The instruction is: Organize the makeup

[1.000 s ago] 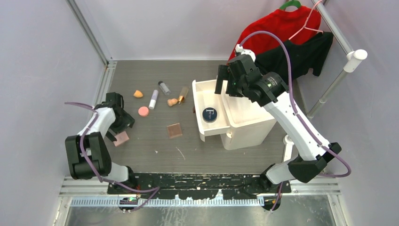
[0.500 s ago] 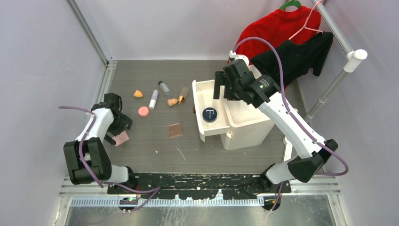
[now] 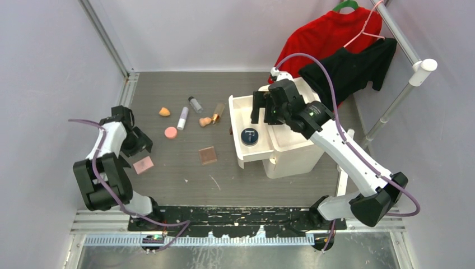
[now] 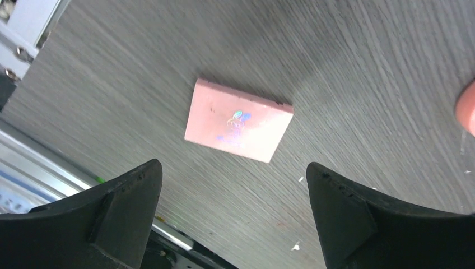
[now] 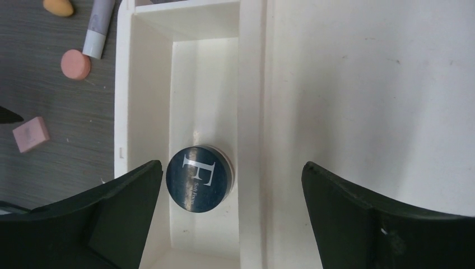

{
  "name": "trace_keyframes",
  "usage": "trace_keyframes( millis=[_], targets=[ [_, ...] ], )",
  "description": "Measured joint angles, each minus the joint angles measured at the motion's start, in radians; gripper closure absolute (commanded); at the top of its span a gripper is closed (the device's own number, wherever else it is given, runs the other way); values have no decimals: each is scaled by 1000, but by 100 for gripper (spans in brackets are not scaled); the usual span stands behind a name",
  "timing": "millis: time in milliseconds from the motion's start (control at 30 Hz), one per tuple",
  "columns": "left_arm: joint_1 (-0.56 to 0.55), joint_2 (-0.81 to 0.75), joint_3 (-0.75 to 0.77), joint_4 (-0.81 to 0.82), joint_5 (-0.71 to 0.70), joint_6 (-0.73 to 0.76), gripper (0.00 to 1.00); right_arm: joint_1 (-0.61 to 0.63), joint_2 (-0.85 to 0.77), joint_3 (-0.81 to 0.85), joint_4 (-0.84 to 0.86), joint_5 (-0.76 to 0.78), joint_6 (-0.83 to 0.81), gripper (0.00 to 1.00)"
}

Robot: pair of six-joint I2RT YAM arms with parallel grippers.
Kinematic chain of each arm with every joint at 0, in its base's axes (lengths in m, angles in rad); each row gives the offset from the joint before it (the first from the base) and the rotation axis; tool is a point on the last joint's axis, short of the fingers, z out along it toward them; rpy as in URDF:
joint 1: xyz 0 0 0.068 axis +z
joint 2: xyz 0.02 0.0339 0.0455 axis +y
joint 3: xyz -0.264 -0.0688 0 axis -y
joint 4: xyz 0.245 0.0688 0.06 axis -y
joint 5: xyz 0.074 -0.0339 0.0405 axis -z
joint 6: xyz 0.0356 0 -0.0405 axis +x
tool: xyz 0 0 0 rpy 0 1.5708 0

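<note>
- Both pairs of jaws stand wide apart and hold nothing. My left gripper [image 4: 231,168] hangs over the grey wood-grain table [image 4: 364,67], and my right gripper [image 5: 232,168] is above the white plastic organizer [image 5: 364,112].
- Near the table's left edge lies a flat, matte pink palette [image 4: 239,120], rectangular with a small iridescent mark. In the left wrist view it sits just beyond the gap between the fingertips and touches neither.
- My right wrist view shows the round navy compact [image 5: 200,186], glossy with a silver letter F. It rests in the organizer's open drawer [image 5: 126,112], under the gap and closer to the finger on that view's left.
- Toward the far-left corner I see a teardrop orange sponge [image 3: 164,111], a white tube [image 3: 182,117], a clear vial [image 3: 195,103] and a round pink sponge [image 3: 171,133].
- A gold-brown bottle [image 3: 217,112] lies just beside a second orange sponge [image 3: 205,121].
- Nearer mid-table, the square brown palette [image 3: 208,154] lies flat.
</note>
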Motion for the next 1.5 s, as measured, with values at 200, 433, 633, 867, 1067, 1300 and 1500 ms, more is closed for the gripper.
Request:
trace_keyframes(
  millis=[200,433,633,867,1067,1300,1500],
  targets=[
    [25,108,25,13,39,168,1,0,-3,-10,44,-63,4,0],
    [25,111,13,48,79,275,8,0,-16,-31,66,-88,6,0],
    [25,190,11,77,106,306,15,0,-48,-31,67,-87,7,0],
    [25,230,11,93,122,327,31,0,-95,-18,64,-81,9,0],
    [25,247,22,83,111,339,32,0,-125,-2,62,-67,9,0],
    [25,251,26,80,117,335,31,0,-142,-2,58,-56,11,0],
    [26,258,36,74,134,336,41,0,-154,-2,48,-45,13,0]
  ],
)
